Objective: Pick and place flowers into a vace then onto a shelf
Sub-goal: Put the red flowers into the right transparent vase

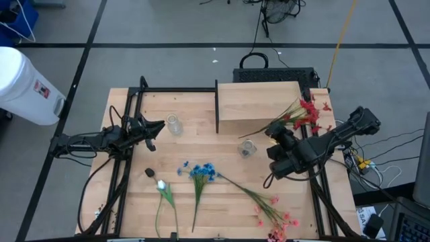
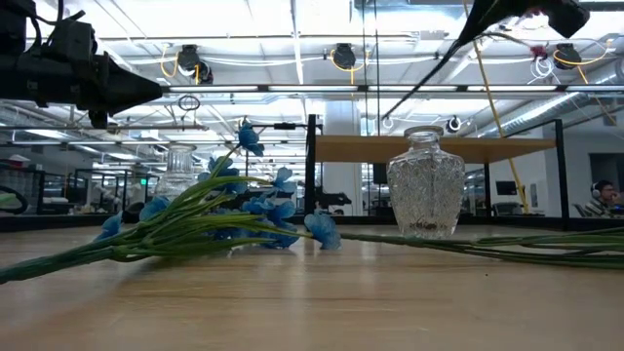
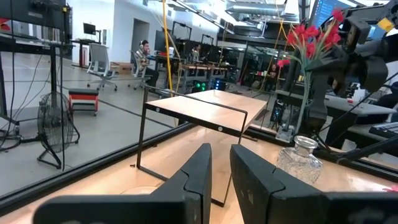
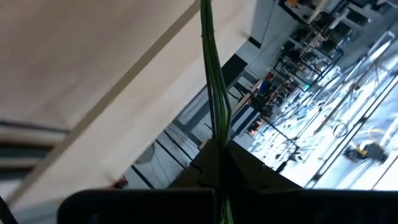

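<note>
My right gripper [image 1: 277, 130] is shut on a spray of red flowers [image 1: 308, 111], held above the table's right side beside the shelf [image 1: 259, 106]. The spray's bare stalk end [image 1: 244, 134] points toward a clear glass vase [image 1: 247, 148] that stands on its base just below it. A second glass vase [image 1: 174, 124] stands close in front of my left gripper [image 1: 158, 126], whose fingers are a narrow gap apart with nothing between them. A blue bunch [image 1: 201, 172], a white bud [image 1: 161, 185] and a pink spray [image 1: 272, 216] lie flat near the table's near edge. My right gripper pinches the thin green stalks [image 4: 214, 134] of the red spray between its two fingers, about midway along them, the fingers lying across them. The spray is lifted clear of the table. Its blossoms [image 3: 313, 32] are up on one side and its bare end [image 2: 390, 112] slants down toward the vase.
The shelf's dark upright panel [image 1: 216, 106] faces the table's left. A small dark object [image 1: 150, 173] lies by the white bud. A white bin [image 1: 23, 86] stands off the table's far left corner. Cables and equipment crowd the table's right edge.
</note>
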